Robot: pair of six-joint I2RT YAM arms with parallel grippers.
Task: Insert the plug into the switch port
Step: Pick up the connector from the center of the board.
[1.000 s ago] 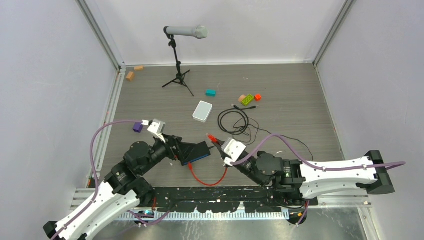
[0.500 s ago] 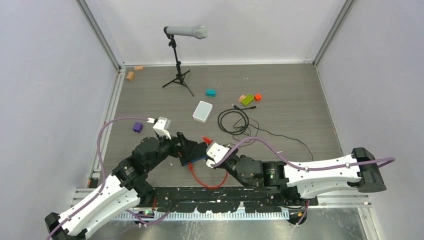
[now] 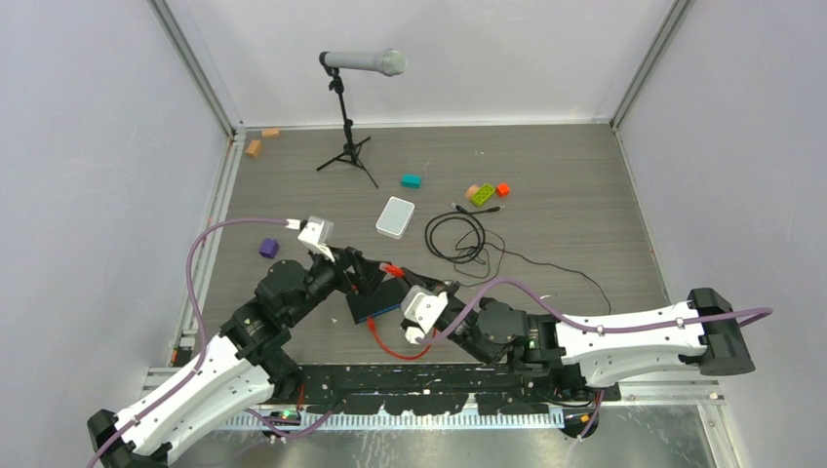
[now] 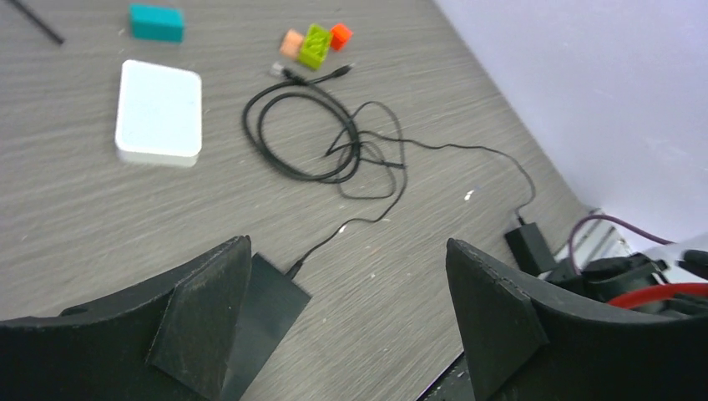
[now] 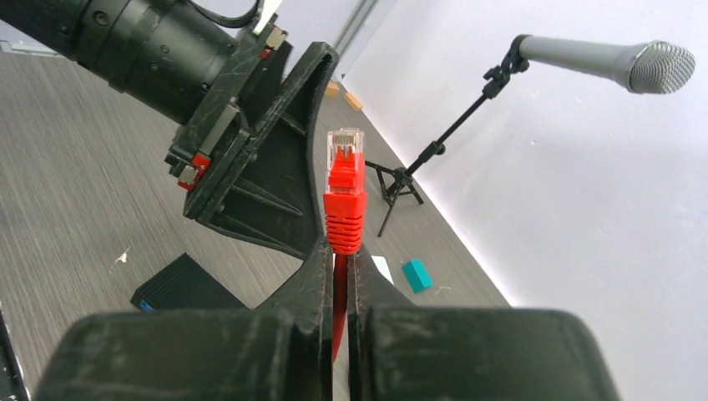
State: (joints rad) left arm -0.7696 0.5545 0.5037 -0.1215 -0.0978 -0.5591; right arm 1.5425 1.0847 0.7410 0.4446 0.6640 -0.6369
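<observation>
Grey wood-grain table [image 3: 585, 195], pale booth walls. Right gripper [image 5: 338, 251]: matte black fingers pinched tight on thin red cable [image 5: 340, 292] just under ribbed boot; plug [image 5: 345, 144], clear-tipped, stands upright above fingertips, in air near table's near edge. Left gripper [image 4: 346, 276] gapes wide just beside, rough pads holding nothing. Flat black box [image 3: 375, 304] beneath, blue edge facing near edge; switch port too small to make out. Rounded white box [image 3: 395, 216] mid-table, coiled black cord [image 3: 458, 237] right of it.
</observation>
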